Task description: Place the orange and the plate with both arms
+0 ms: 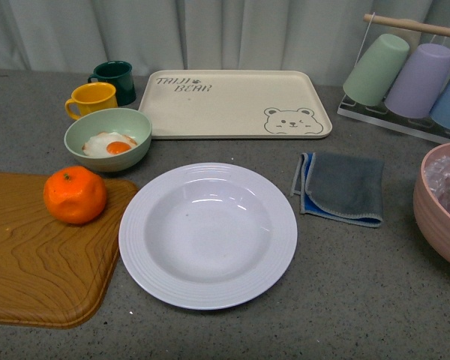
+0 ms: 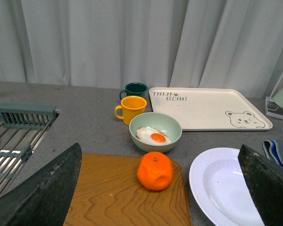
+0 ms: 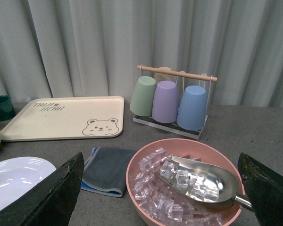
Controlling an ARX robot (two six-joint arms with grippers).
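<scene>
The plate (image 1: pixel 208 235) is seen lying flat near the middle of the bench (image 1: pixel 360 300), toward its front edge, empty and right way up. It is set just beside a wooden board (image 1: pixel 30 277) on one side, and a folded cloth (image 1: pixel 341 187) lies near it on the other. Whether its rim touches the board cannot be told.

The plate is judged stiff, fairly heavy for its width, glossy and therefore slippery, and likely to chip if dropped. A hold is best taken on the wide ridged rim, where the ridges should give some purchase. One finger would have to be slid under the edge, since the plate sits flat. The cloth side is judged the easier approach for the right arm.

The orange (image 1: pixel 75 195) rests on the board, toward the bench's left edge, just in front of a green bowl (image 1: pixel 108 139) holding a fried egg. It is judged light, slightly soft and prone to rolling, though its dimpled skin should not slip much. It should be taken across its widest part with modest force, so that the skin is not bruised.

The left fingers (image 2: pixel 47 188) are spread wide with nothing between them and are aimed toward the orange. The right fingers (image 3: pixel 47 193) are likewise spread wide and empty.
</scene>
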